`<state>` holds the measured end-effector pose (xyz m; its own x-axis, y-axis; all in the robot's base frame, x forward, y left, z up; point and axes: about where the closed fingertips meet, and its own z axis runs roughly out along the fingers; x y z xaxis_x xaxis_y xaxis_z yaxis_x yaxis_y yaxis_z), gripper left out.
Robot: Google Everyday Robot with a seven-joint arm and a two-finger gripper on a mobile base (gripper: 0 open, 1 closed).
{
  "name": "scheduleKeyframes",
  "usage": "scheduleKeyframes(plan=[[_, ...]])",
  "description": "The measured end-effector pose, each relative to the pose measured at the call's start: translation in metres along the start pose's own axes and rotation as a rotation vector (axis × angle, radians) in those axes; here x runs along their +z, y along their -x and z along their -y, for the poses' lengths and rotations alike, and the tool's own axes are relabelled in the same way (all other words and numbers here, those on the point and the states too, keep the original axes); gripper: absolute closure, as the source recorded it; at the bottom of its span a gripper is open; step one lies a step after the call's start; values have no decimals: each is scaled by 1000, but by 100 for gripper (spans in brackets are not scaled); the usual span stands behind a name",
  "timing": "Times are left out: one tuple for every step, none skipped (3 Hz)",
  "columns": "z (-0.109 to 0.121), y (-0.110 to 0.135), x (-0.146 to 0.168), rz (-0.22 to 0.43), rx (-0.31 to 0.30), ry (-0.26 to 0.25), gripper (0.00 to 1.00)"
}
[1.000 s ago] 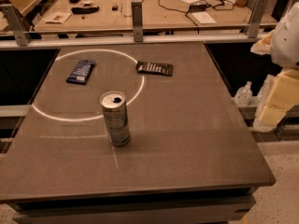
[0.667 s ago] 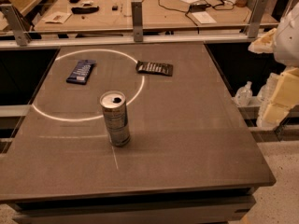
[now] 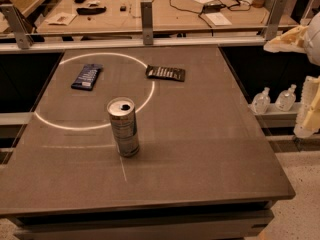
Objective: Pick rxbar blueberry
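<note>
Since the earlier frames only the gripper (image 3: 310, 106) has shifted: its cream-coloured body sits a little further right and slightly higher at the right edge of the view, while everything on the table has kept its place. The grey table (image 3: 210, 149) fills most of the view, and a white circle (image 3: 150, 91) is marked on its far-left part. The gripper hangs off the table's right side, above the gap where two small bottles (image 3: 272, 100) stand on a ledge. It is cut off by the frame, but it is spread fully open. A silver can (image 3: 123, 127) stands upright just outside the near arc of the circle, left of centre. A dark bar (image 3: 165, 73) lies flat just outside the circle's far-right arc, its long axis running left to right. The rxbar blueberry (image 3: 86, 76) lies flat inside the circle, on its far-left side, well apart from both the can and the dark bar. Its long axis runs mostly near to far, with the far end leaning a little to the right. From the gripper the blue bar lies across almost the whole width of the table, to the left and somewhat farther away. The dark bar seems to sit close to that straight line, and the can on its near side. The reach will probably need to pass over the dark bar and come down with the jaws across the blue wrapper's short width.
</note>
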<state>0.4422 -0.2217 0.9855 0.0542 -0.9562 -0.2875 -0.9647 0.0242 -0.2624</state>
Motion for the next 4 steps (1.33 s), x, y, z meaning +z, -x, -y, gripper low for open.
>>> scheduleKeyframes(plan=[[4, 5, 1, -54, -64, -37, 0], [5, 5, 1, -54, -64, -37, 0], [17, 13, 11, -39, -79, -43, 0], [42, 33, 28, -24, -174, -27, 0]])
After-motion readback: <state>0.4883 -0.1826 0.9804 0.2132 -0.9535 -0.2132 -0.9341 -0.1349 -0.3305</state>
